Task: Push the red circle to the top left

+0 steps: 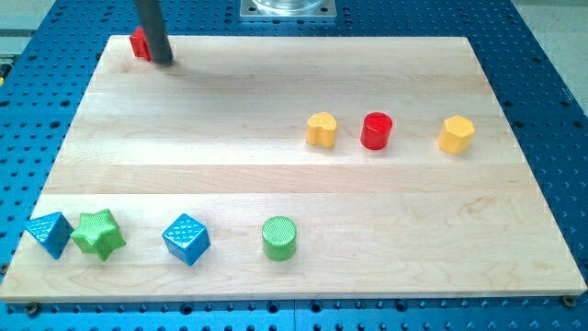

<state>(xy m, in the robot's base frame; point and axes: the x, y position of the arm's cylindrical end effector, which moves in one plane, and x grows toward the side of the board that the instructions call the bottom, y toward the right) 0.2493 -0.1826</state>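
The red circle [376,131] stands on the wooden board [276,138] at the view's right of centre, between a yellow heart [322,130] on its left and a yellow hexagon [456,134] on its right. My tip [163,62] is at the board's top left, far from the red circle. It touches or nearly touches a second red block [139,43], whose shape is partly hidden behind the rod.
Along the view's bottom stand a blue triangle [49,233], a green star [98,233], a blue cube [186,239] and a green circle [279,238]. A metal mount [288,8] sits beyond the top edge. The blue perforated table [551,83] surrounds the board.
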